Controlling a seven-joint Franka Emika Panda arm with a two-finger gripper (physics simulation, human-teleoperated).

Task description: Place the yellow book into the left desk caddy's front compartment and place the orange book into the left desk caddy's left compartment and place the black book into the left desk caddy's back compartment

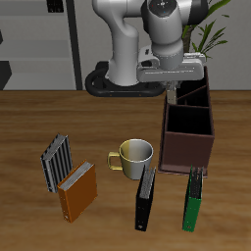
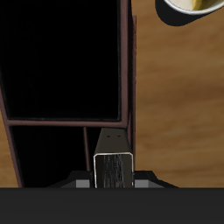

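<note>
My gripper (image 1: 173, 94) hangs over the left desk caddy (image 1: 188, 147), a tall dark-brown partitioned box. It is shut on the yellow book (image 2: 114, 168), a small thin grey-tan book seen end-on in the wrist view. The book hangs just above a partition beside the caddy's wall (image 2: 125, 79), at the edge of the large, deep front compartment (image 2: 61, 61). The orange book (image 1: 76, 191) stands upright near the table's front edge. The black book (image 1: 145, 196) lies in front of the mug. Both are far from the gripper.
A pale mug (image 1: 132, 154) (image 2: 188, 4) stands beside the caddy. A slim green book (image 1: 194, 201) lies in front of the caddy. A black-and-white striped book (image 1: 57, 159) lies behind the orange book. A plant (image 1: 211, 39) stands behind the caddy.
</note>
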